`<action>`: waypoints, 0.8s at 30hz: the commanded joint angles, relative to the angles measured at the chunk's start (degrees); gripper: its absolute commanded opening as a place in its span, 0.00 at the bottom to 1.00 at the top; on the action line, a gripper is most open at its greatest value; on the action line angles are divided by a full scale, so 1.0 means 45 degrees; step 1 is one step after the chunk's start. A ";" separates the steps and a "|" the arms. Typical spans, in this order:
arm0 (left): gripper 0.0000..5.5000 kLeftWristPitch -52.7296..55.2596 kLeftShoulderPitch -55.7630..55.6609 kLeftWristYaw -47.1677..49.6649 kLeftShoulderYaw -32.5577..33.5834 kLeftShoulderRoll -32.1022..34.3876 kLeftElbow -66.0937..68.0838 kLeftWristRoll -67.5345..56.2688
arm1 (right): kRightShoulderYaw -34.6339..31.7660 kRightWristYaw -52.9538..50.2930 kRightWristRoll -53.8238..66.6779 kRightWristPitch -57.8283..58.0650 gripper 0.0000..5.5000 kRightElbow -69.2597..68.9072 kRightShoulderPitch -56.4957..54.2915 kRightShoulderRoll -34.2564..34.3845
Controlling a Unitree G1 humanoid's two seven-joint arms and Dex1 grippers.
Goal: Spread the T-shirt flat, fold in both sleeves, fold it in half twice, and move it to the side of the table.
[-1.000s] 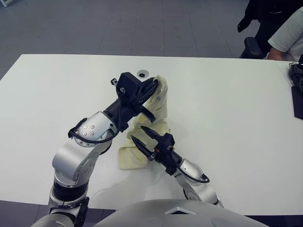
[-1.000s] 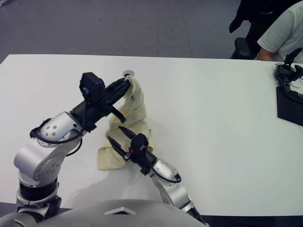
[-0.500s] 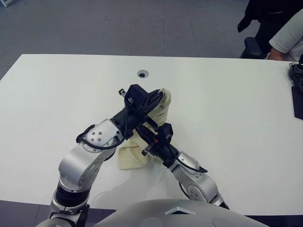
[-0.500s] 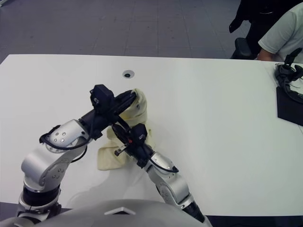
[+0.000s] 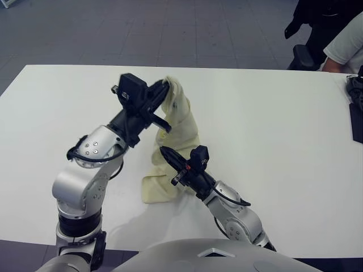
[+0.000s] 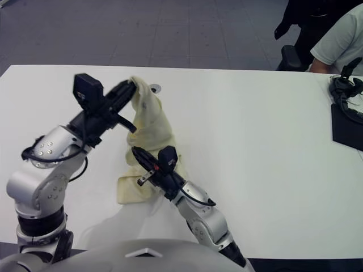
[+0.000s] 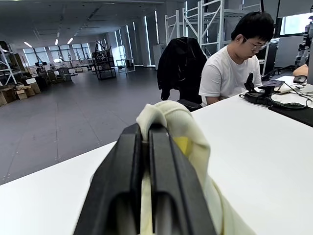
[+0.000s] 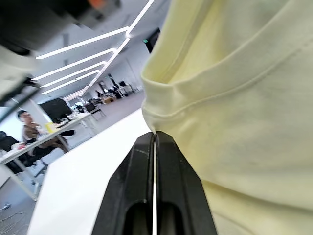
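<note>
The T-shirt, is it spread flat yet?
No, bunched up. The left gripper holds one end of the T-shirt up high; the rest hangs crumpled onto the table.

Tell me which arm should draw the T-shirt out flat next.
Probably right. The right gripper is shut on the hem of the T-shirt, low near the table; the left gripper holds the top aloft.

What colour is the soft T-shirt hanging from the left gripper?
Plain pale yellow T-shirt, no pattern visible; it shows best in the left eye view.
</note>
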 commanded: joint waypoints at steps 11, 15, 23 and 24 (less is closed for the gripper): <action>0.01 -0.0959 0.1752 -0.0818 0.1274 0.1498 0.0726 0.1077 | -0.4246 0.2009 0.1098 0.0234 0.00 -0.1967 -0.1188 -0.2833; 0.01 -0.1738 0.2071 -0.1673 0.1432 0.2347 0.0642 0.1493 | -0.6632 0.1706 0.0667 -0.0132 0.00 -0.0877 -0.3057 -0.3674; 0.00 -0.3011 -0.3142 -0.2824 -0.0341 0.4242 0.3957 0.3985 | -0.8292 0.2124 -0.1906 -0.2043 0.00 0.4049 -0.8913 -0.5781; 0.00 -0.3408 -0.4122 -0.3030 -0.0855 0.4331 0.4916 0.4531 | -0.8268 0.2189 -0.2294 -0.2457 0.00 0.5117 -0.9787 -0.5958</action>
